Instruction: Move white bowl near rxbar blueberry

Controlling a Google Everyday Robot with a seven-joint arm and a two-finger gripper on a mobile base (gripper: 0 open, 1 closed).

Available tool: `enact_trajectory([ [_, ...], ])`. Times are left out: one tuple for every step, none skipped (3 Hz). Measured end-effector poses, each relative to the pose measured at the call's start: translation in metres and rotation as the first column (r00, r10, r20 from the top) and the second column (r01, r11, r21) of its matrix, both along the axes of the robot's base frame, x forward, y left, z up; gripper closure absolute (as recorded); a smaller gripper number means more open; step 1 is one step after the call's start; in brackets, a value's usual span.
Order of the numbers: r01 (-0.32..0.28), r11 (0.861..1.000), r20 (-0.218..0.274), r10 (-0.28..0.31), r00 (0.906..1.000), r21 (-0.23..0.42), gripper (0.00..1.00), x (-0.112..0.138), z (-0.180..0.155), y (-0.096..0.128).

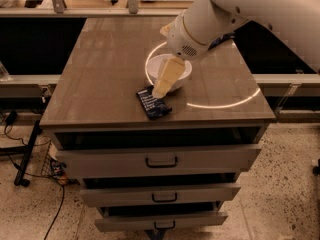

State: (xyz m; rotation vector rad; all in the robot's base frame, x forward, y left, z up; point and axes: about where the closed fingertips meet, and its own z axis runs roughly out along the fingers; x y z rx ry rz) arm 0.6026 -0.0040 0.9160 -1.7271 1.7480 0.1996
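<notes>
The white bowl (156,67) sits on the table top (100,79), right of centre. My gripper (161,89) reaches down over the bowl's near rim from the upper right, and its cream fingers (169,76) are open. The rxbar blueberry (153,103), a flat dark navy bar with white text, lies just in front of the bowl near the table's front edge. The fingertips hang just above the bar's far end. The arm hides the right part of the bowl.
A wrinkly dark blue snack bag (223,39) shows partly behind the arm at the back right. A bright ring of light (225,103) lies on the table top. Three drawers (161,161) stand slightly open below the front edge.
</notes>
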Motion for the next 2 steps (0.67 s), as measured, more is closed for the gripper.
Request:
enact_trajectory([
  [0.066,0.979,0.053,-0.078,0.9955,0.194,0.0,-0.004,0.014,-0.026],
  [0.172,0.919,0.137,-0.234,0.9626,0.355,0.0,0.001,0.045,-0.089],
])
